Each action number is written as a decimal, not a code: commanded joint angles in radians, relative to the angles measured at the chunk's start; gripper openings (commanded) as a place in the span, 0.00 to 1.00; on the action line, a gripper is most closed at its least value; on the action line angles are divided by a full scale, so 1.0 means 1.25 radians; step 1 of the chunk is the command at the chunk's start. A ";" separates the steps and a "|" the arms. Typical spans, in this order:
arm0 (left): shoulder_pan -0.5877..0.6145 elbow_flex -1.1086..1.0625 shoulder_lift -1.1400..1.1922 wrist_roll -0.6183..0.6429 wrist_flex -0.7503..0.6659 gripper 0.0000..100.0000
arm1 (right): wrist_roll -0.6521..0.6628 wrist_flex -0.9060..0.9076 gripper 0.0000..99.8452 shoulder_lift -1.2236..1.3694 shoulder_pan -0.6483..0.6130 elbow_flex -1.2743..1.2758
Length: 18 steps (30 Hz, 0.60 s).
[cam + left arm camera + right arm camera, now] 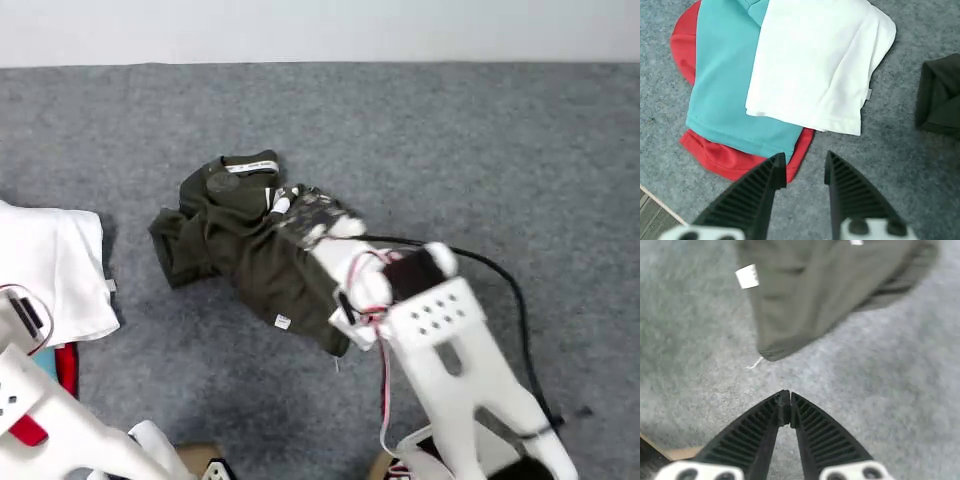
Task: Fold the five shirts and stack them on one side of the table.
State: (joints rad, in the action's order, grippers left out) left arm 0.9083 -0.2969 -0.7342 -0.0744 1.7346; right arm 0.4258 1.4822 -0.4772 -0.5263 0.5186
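A dark olive shirt (245,250) lies crumpled mid-table, its collar toward the far side and a small white tag near its near hem; its hem and tag also appear in the right wrist view (830,290). My right gripper (786,399) is shut on nothing, above bare carpet just off that hem. At the table's left edge a folded white shirt (815,65) tops a teal shirt (725,85) and a red shirt (715,157). My left gripper (805,167) stands open with nothing in it, over carpet beside that stack. The white shirt (50,265) also lies at the left in the high view.
Grey carpet (450,140) covers the table. The right arm's white body (440,340) and its black cable (510,290) lie at the near right. The left arm (40,410) fills the near left corner. A corner of the dark shirt (940,95) lies beyond the stack.
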 commanded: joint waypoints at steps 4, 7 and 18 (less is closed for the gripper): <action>0.004 0.003 -0.014 0.000 0.002 0.13 | 0.021 -0.060 0.01 0.169 -0.029 -0.044; 0.004 0.003 -0.014 0.000 0.002 0.13 | 0.037 -0.047 0.06 0.239 -0.069 -0.048; 0.004 0.003 -0.015 0.000 0.004 0.13 | 0.034 -0.029 0.21 0.417 -0.150 -0.176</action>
State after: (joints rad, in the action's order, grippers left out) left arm 0.9083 -0.2969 -0.7342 -0.0744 1.7346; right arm 0.4611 1.4346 0.0184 -0.7027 0.3943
